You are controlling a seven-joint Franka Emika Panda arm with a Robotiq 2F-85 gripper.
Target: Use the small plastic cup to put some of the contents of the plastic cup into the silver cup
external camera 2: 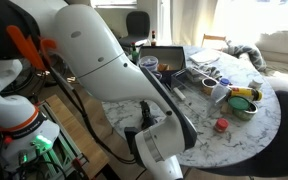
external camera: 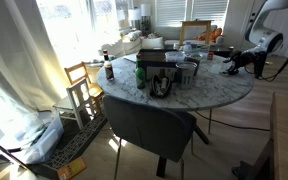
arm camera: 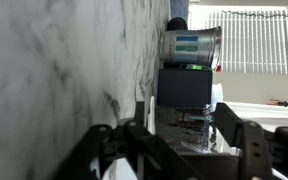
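My gripper (arm camera: pixel 189 140) is open and empty, lying low over the marble table (arm camera: pixel 54 70) near its edge. In an exterior view it (external camera: pixel 233 63) is at the table's rim, apart from the cluster of objects. In the wrist view a clear plastic cup (arm camera: pixel 189 122) with dark contents stands ahead, in line with the gap between my fingers. A dark box (arm camera: pixel 184 88) is behind it and a silver cup (arm camera: pixel 192 45) beyond that. The silver cup (external camera: pixel 189 70) also shows in an exterior view. I cannot pick out a small plastic cup.
A dark container (external camera: pixel 162 83), bottles (external camera: pixel 109 70) and a black box (external camera: pixel 150 58) crowd the table's middle. A tray (external camera 2: pixel 179 60), a bowl (external camera 2: pixel 242 102) and a red cap (external camera 2: pixel 221 125) lie on the table (external camera 2: pixel 199 140). A grey chair (external camera: pixel 149 125) stands at the near edge.
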